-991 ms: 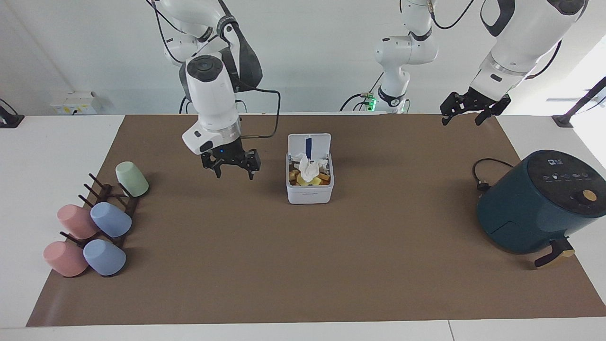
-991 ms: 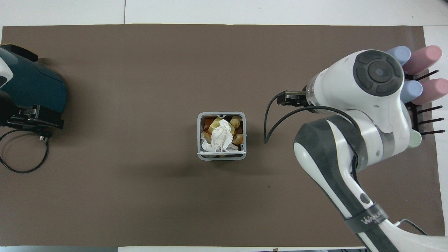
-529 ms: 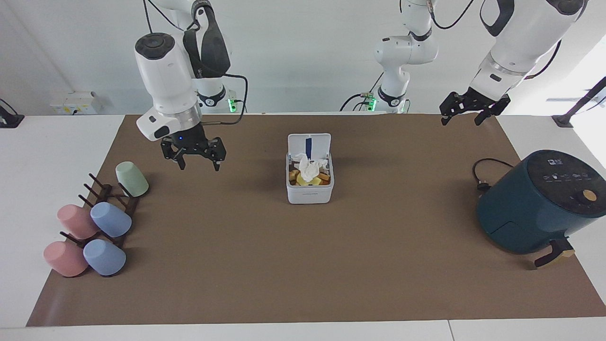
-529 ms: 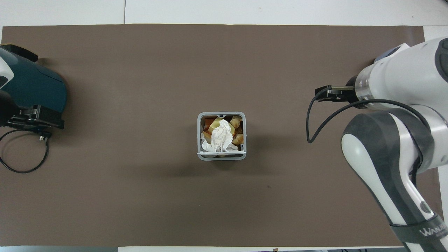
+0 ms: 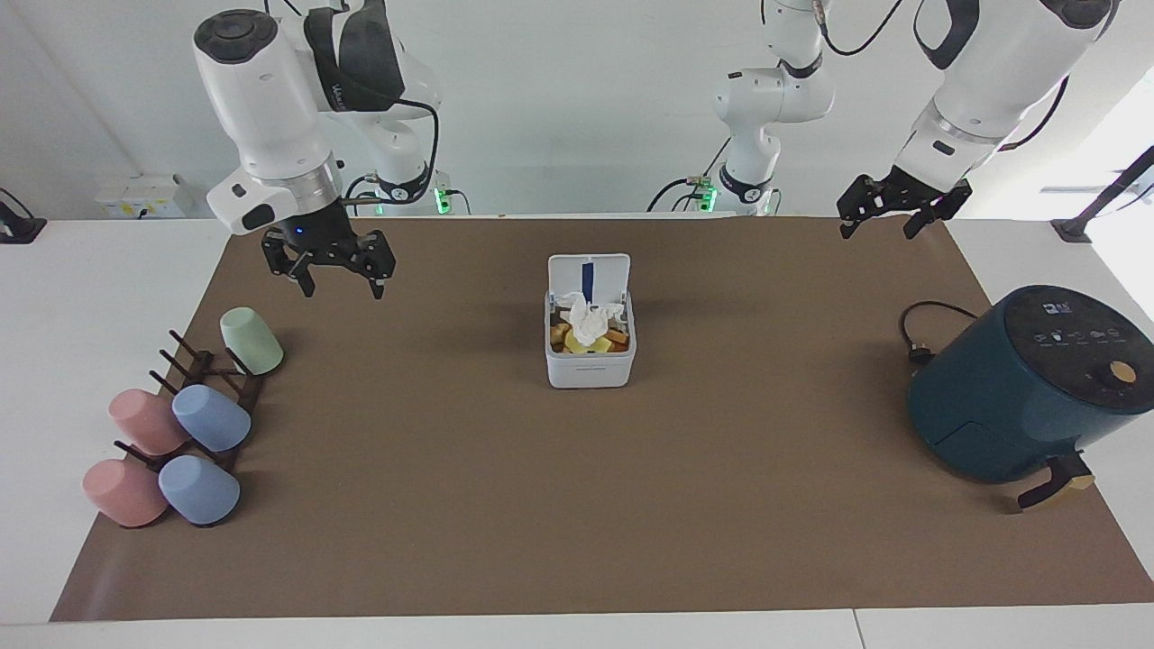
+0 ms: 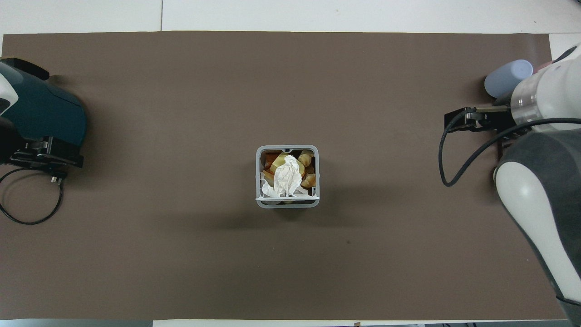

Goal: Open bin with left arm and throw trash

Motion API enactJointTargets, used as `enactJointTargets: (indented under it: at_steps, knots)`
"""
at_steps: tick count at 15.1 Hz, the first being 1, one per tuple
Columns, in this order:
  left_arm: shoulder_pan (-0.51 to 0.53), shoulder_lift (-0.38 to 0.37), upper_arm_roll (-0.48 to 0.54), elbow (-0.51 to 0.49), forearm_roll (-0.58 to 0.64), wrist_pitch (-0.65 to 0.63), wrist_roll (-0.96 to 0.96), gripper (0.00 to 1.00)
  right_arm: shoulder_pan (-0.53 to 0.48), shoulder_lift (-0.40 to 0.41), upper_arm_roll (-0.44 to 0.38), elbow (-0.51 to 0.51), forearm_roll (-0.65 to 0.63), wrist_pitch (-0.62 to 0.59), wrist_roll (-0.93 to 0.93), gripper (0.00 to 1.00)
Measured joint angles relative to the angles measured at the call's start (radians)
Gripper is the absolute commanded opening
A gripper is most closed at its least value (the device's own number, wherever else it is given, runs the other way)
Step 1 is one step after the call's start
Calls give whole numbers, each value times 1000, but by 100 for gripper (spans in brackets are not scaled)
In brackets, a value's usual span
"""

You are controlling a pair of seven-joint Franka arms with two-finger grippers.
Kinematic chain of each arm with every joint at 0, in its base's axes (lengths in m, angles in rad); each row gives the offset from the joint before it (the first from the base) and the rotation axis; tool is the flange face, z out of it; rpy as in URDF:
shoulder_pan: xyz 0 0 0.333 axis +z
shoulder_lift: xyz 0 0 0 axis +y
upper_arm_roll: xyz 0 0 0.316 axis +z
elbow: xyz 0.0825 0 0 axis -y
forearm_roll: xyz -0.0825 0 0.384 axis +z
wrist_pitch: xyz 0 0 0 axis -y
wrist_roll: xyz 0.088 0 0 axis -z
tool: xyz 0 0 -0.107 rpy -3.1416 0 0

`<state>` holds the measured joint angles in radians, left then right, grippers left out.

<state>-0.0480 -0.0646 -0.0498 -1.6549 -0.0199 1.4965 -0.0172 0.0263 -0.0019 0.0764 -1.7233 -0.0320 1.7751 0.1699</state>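
The right gripper (image 5: 335, 273), open and empty, hangs at the facing view's upper left; the left gripper (image 5: 891, 216), likewise, at upper right. Between them, mid-frame, the bin (image 5: 590, 359) stands open, holding the trash (image 5: 588, 324).

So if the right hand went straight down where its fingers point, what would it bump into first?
Probably just the brown mat. The open, empty right hand points down over bare mat near the mint cup, though depth is hard to judge.
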Motion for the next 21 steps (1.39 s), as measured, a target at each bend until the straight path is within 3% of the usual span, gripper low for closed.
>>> enactJointTargets:
  at_steps: [5, 21]
  knots:
    - [0, 0, -1, 0, 0, 0, 0, 100, -46, 0, -1, 6, 0, -42, -57, 100]
    - [0, 0, -1, 0, 0, 0, 0, 100, -44, 1, 18, 34, 4, -101, -58, 100]
